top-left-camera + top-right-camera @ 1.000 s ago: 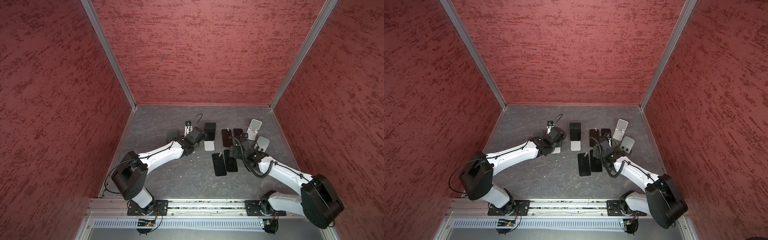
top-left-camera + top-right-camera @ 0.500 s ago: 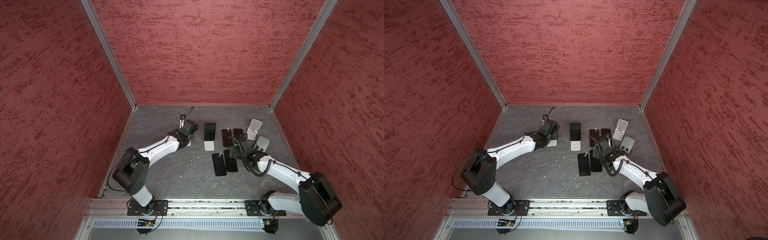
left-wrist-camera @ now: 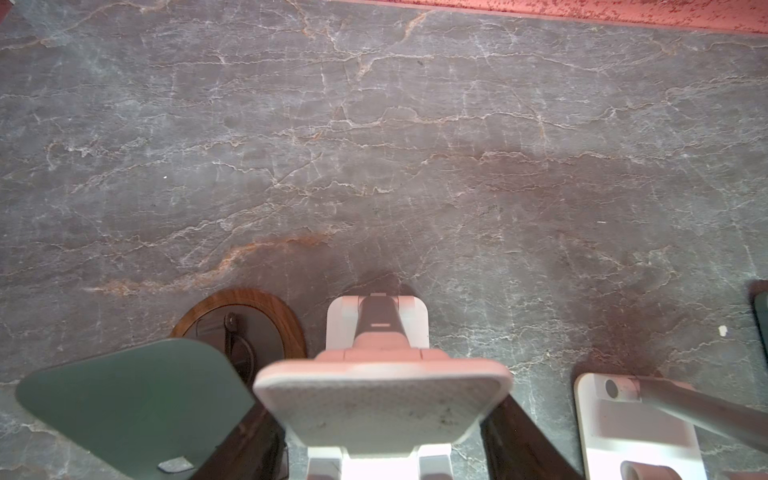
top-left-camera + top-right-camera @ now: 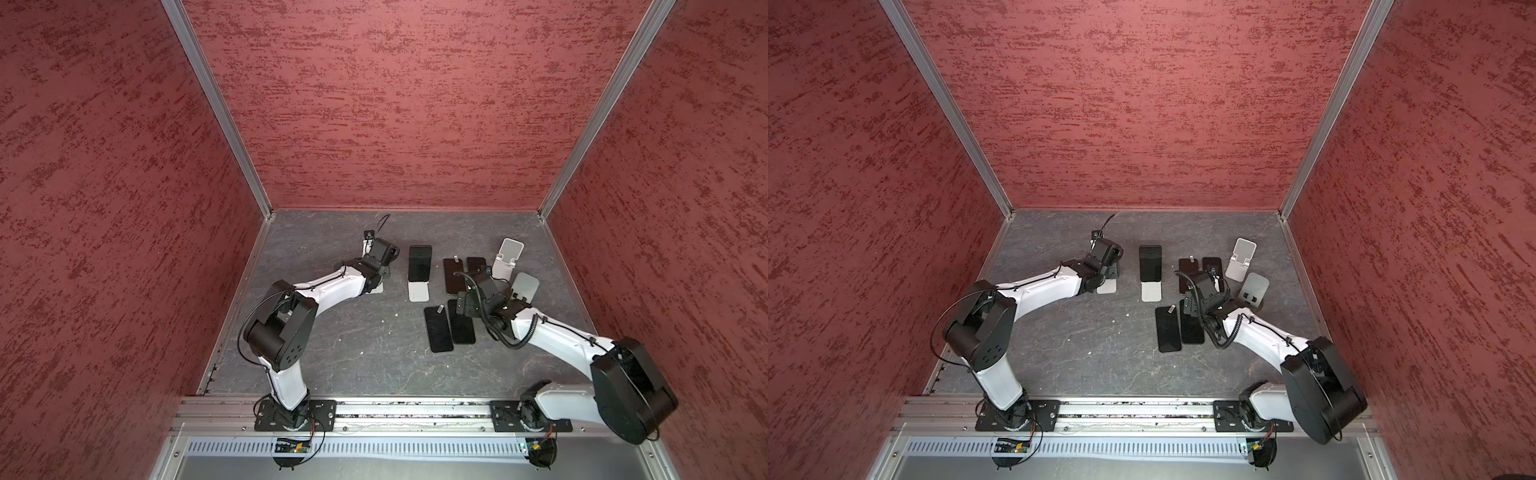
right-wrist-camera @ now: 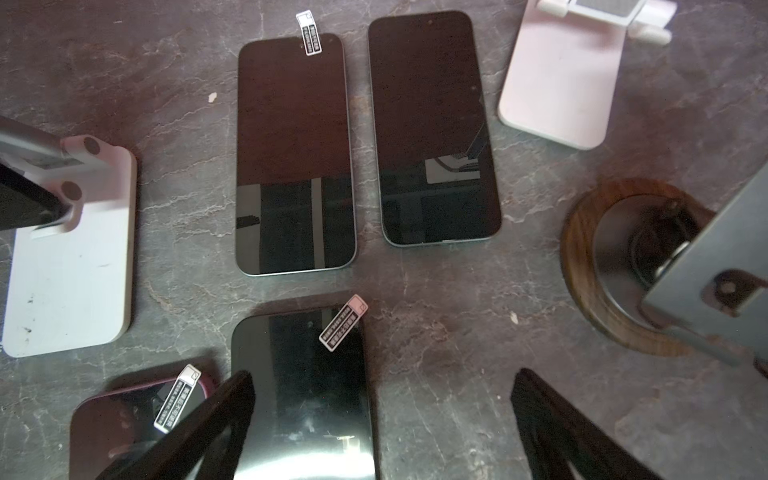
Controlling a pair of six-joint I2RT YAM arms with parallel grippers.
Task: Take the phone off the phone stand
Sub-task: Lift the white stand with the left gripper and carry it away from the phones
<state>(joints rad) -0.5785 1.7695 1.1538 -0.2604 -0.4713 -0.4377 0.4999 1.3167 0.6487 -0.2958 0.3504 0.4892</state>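
In both top views the phone leans on the white phone stand with no claw touching it, and I judge the step in hand to be moving an empty stand back. The left gripper hangs just left of that phone stand, at an empty white stand. The right gripper hovers to the phone stand's right, above flat phones lying on the floor.

In the left wrist view, the dark fingers stand apart on either side of the empty stand's padded plate. Whether they touch it I cannot tell. What appears to be the phone stand's base shows alongside.

In the right wrist view, the fingers are spread wide with nothing held, one flat phone beneath them. The phone stand sits off to one side.

Next, I think one claw must travel to the phone, close across its narrow width and lift it up clear of the lip. The light phone stand could tip if dragged.
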